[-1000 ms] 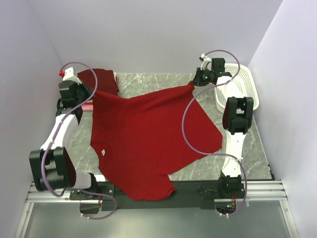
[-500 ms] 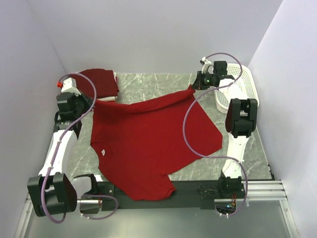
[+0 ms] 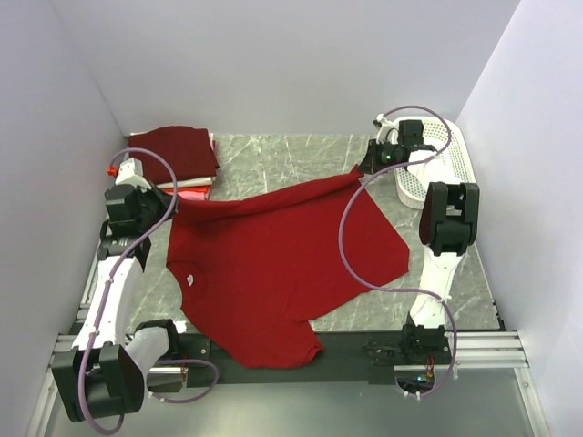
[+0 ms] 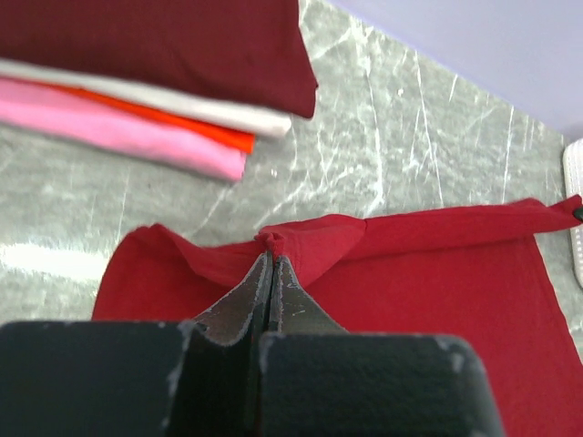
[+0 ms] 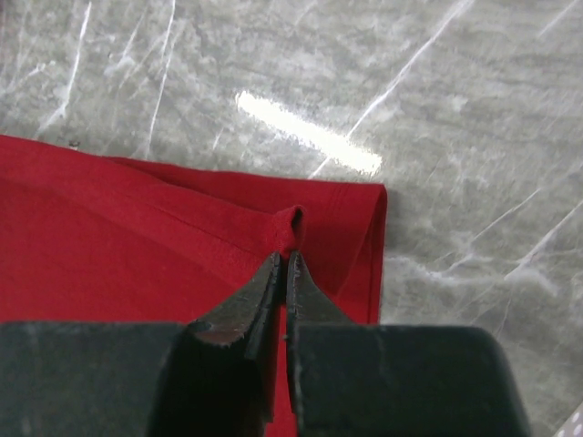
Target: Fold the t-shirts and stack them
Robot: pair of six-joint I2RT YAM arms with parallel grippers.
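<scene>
top: bright red cloth t-shirt [image 3: 273, 273] lies flat on grey marble table [image 3: 273, 159]. its far edge is pulled between left gripper [image 3: 169, 209] and right gripper [image 3: 363, 169]. folded stack of maroon, white and pink shirts [image 3: 178, 153] sits in the far-left corner.
left wrist: jaws clamped on a pinch of the hem.
right wrist: jaws pinching the hem corner.
to fold well, move the 2 arms together with even tension.

No legible text anywhere (white neck label [image 3: 189, 279] of the red t-shirt [image 3: 273, 255] too small)

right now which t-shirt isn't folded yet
The bright red t-shirt, spread open, its far edge pinched by the left end effector and right end effector; the others sit folded in a stack.
</scene>
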